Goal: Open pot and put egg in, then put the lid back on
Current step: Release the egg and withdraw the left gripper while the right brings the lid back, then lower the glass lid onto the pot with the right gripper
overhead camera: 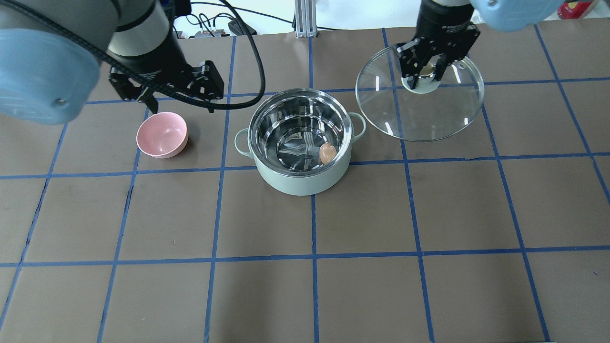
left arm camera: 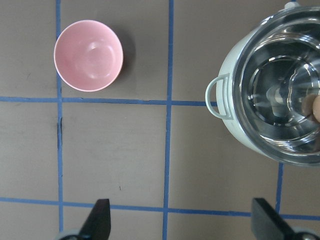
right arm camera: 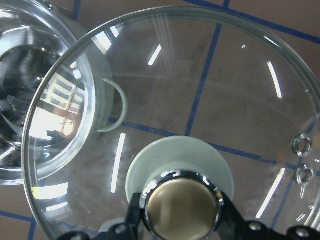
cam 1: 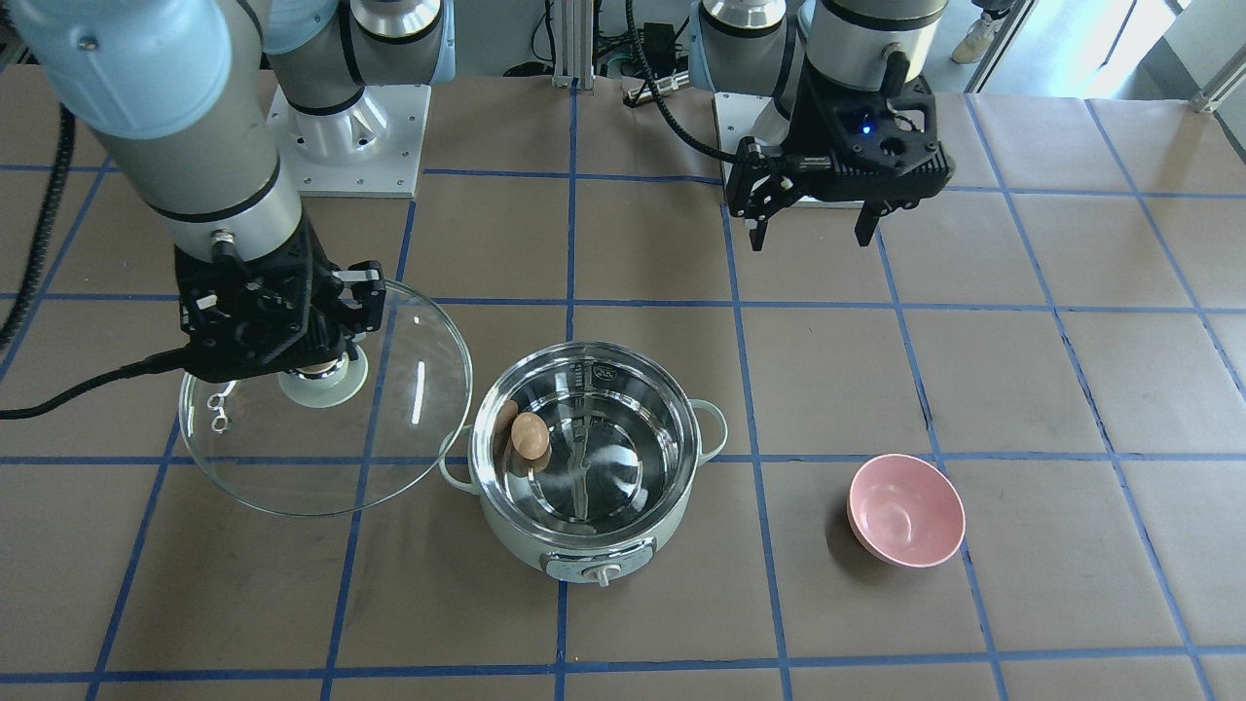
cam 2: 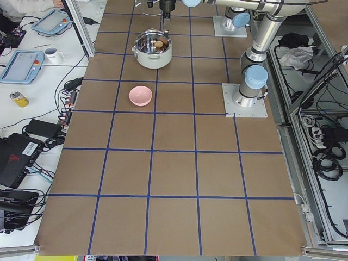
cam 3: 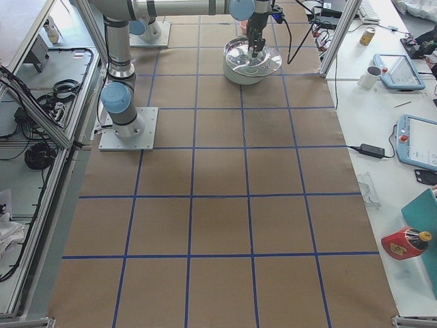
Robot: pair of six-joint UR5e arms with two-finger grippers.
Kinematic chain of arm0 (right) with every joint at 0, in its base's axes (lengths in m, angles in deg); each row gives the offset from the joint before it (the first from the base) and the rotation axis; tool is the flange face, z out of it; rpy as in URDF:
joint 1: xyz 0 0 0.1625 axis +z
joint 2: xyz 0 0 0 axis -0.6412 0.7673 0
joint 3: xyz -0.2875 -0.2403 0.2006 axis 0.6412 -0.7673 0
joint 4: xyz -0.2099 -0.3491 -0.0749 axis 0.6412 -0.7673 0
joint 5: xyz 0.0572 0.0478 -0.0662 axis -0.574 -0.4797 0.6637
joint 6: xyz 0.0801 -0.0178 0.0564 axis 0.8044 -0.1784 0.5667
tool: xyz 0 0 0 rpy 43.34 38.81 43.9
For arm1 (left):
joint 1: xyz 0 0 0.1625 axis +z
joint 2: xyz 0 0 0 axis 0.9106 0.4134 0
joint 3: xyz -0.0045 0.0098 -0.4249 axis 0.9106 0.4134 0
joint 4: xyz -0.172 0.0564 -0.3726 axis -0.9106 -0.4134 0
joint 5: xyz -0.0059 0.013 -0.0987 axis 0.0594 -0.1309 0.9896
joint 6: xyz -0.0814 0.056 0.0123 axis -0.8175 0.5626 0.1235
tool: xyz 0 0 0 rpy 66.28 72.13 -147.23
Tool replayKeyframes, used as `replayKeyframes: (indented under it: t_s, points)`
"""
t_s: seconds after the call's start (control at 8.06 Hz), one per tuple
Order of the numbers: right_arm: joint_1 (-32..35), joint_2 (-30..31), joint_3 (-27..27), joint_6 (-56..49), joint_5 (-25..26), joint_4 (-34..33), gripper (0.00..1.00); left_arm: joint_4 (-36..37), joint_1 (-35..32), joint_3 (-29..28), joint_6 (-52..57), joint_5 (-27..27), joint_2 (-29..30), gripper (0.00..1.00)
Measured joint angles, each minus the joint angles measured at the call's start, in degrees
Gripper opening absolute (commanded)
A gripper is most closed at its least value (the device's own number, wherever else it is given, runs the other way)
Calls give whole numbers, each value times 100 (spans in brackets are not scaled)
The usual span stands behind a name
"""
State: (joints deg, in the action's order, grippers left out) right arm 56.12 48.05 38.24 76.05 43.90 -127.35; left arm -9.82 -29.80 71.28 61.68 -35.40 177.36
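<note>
In the overhead view, the left hand (cam 1: 810, 232) is on the left. It hangs over the table (overhead camera: 381, 214) near a pink bowl (overhead camera: 162, 135). Its two fingers stand wide apart and there is nothing between them. The pink bowl stands upright on the table, well apart from the pot (overhead camera: 300, 183).

The pot is in the middle with no lid on it, so its shiny steel inside is visible. The egg (overhead camera: 327, 153) lies inside the pot, on the bottom, against the wall on the side toward the lid (overhead camera: 429, 114).

The lid is to the right of the pot, and its glass edge comes near the pot's side handle. The right hand (overhead camera: 426, 71) comes down from above and its fingers are closed around the beige knob (right arm camera: 181, 210). The lid's rim does not touch the table.
</note>
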Motion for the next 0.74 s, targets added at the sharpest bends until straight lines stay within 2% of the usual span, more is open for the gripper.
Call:
replayKeyframes:
  t_s: [0.37, 0.74]
  points:
    - [747, -471, -225, 745, -335, -358, 0, -522, 511, -115, 108, 32, -143, 100]
    - [1209, -879, -270, 1192, -553, -850, 0, -637, 1001, -97, 625, 374, -83, 100]
